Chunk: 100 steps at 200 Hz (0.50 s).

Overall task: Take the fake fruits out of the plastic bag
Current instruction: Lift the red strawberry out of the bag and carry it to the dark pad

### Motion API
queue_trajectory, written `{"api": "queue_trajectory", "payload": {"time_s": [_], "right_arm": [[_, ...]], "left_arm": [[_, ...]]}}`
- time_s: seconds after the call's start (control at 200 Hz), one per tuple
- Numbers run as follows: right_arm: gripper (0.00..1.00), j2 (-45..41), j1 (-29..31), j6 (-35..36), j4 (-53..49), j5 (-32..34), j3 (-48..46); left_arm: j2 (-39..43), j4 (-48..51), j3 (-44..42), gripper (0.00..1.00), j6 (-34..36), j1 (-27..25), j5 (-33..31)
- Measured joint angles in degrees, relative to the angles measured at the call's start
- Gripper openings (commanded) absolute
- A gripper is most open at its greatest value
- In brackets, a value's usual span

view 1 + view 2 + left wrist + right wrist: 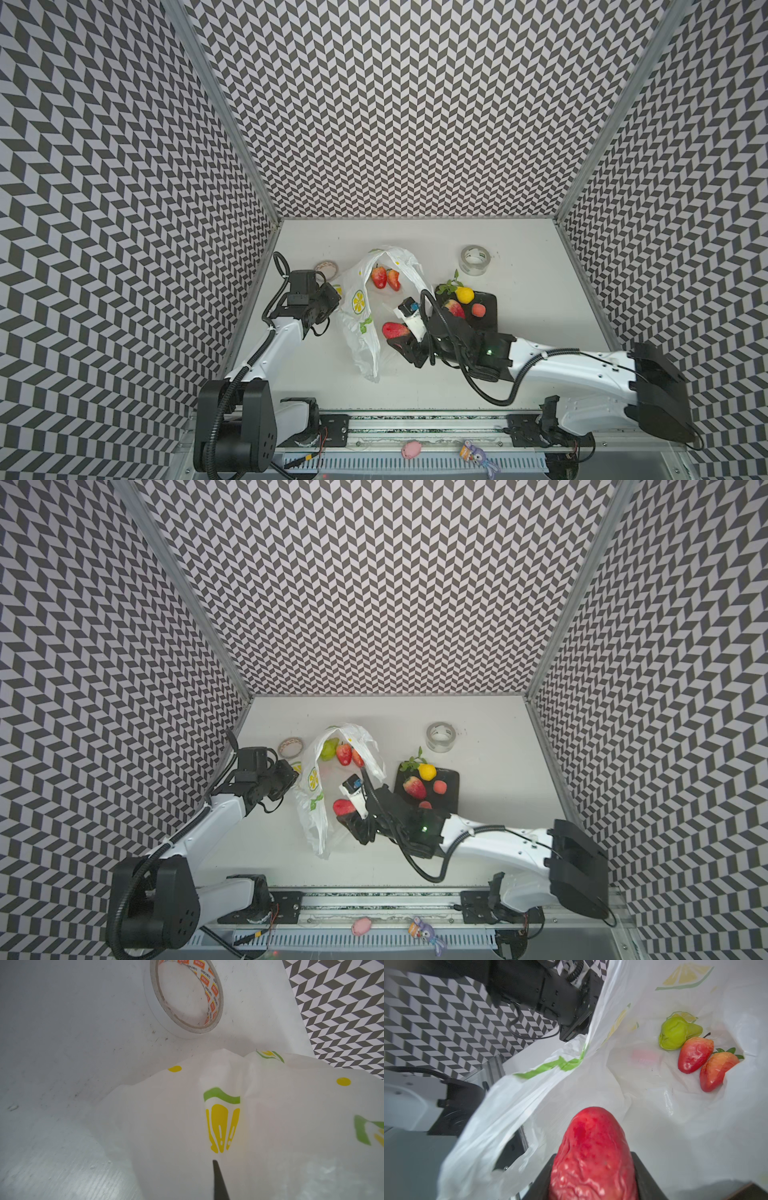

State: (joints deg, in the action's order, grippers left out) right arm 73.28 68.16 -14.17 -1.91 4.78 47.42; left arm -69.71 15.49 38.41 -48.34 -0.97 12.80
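Our right gripper (593,1180) clamps a glossy red toy strawberry (591,1142), our left gripper (330,297) holds open the lemon-printed white plastic bag (359,328); three fruits (695,1054) are left inside.

Bright, even overhead light leaves only soft shadows beside the plastic bag (359,345). Both top views stretch the walls (124,208) toward the edges. In the right wrist view, the near red strawberry (591,1153) is blurred and flecked with glare.
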Motion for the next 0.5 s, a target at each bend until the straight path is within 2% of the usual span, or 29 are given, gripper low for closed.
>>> {"api": "queue_trajectory", "payload": {"time_s": [0.16,0.27,0.391,0.501], "right_arm": [[0.42,-10.69,1.53,-5.81,-6.27,4.76,-4.17],[0.42,-15.69,1.18,-12.28,-12.48,9.70,-5.88],[0.42,-18.27,-1.22,-19.26,-20.87,13.33,-6.12],[0.42,-19.65,-6.45,-24.33,-26.67,14.32,-7.06]], "left_arm": [[0.00,-0.52,0.00,0.00,-0.70,0.00,0.17],[0.00,-0.57,0.00,0.00,-0.81,0.02,0.13],[0.00,-0.66,0.00,0.00,-0.87,0.02,0.13],[-0.02,-1.01,0.00,0.00,-1.25,0.00,0.13]]}}
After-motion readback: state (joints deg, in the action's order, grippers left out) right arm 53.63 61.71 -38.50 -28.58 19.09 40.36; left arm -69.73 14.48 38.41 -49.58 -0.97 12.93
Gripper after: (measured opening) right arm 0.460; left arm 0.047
